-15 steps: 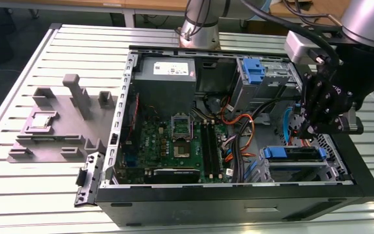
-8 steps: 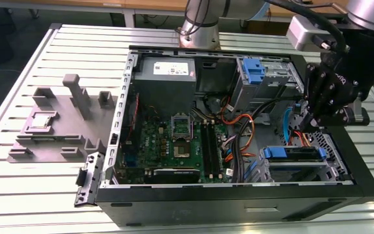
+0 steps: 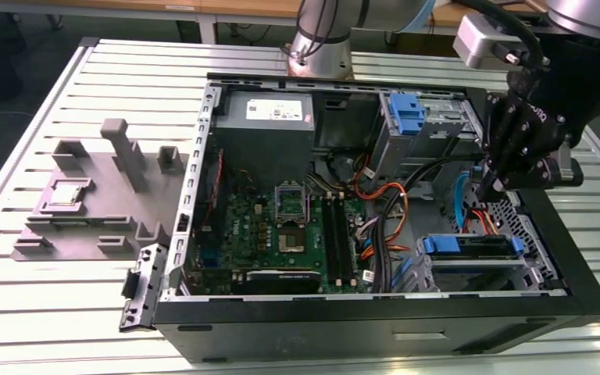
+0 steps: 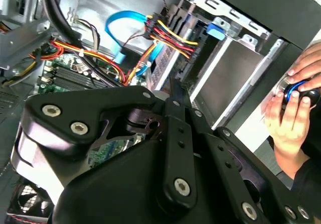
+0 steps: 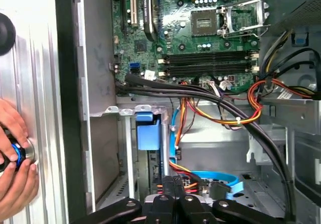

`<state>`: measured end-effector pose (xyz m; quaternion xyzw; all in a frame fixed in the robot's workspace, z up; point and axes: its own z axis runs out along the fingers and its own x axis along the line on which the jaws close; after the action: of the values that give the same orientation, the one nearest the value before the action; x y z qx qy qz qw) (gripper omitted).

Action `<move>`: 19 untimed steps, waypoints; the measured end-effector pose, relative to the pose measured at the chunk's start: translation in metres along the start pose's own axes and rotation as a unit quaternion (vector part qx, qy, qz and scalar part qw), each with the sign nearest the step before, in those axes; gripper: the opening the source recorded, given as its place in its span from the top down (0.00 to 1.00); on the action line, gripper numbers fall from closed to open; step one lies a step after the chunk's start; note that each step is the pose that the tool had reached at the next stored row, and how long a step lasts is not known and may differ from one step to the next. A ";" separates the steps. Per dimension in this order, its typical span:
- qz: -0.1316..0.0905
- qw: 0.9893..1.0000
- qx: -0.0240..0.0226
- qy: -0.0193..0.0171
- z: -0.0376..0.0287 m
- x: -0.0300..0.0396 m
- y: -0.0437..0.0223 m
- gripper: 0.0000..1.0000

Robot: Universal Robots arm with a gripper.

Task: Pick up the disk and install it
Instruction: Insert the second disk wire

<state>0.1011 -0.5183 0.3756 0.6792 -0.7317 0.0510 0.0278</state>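
Starting at the exterior view's left: the grey moulded fixture (image 3: 91,203) sits on the slatted table (image 3: 29,312), with no drive resting on it that I can make out. So the pick-up part looks to be behind us.

Moving right, we're into the open computer case (image 3: 383,320). The grey power-supply box (image 3: 269,117) is at the far left corner, with the green motherboard (image 3: 279,226) nearer, its processor socket bare. Right of that is a tangle of orange, red and black cables (image 3: 383,211). At the far side there's a blue plastic bracket (image 3: 409,113) standing with no drive in it.

Now the one that matters: the disk (image 3: 467,246) lies in the drive cage at the near right corner of the case, blue rails along its edges, flat and inside the bay. In the first wrist view its blue rail end (image 5: 148,131) shows in the slot, just past the fingertips. I'd call it placed. Whether it has clicked fully home, I cannot tell.

At the right, the gripper (image 3: 498,180) hangs just above and a little beyond the disk, beside the looping blue data cable (image 3: 458,195). In both wrist views the fingers (image 4: 173,91) are drawn together with nothing between them, so it has no hold on the disk.

Outside the case wall, a person's two hands hold a small blue-ringed object (image 4: 296,88).
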 end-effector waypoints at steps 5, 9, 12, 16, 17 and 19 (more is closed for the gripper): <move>0.005 1.000 -0.003 0.000 -0.0006 -0.0053 0.0004 0.90; 0.010 1.000 -0.005 0.001 -0.0009 -0.0080 0.0004 0.90; 0.011 1.000 -0.006 0.001 -0.0010 -0.0097 -0.0016 0.90; 0.011 1.000 -0.006 0.001 -0.0016 -0.0150 -0.0023 0.90; 0.011 1.000 -0.006 0.001 -0.0018 -0.0169 -0.0022 0.90; 0.011 1.000 -0.006 0.001 -0.0024 -0.0222 -0.0018 0.90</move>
<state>0.1045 -0.4961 0.3756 0.6708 -0.7394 0.0473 0.0322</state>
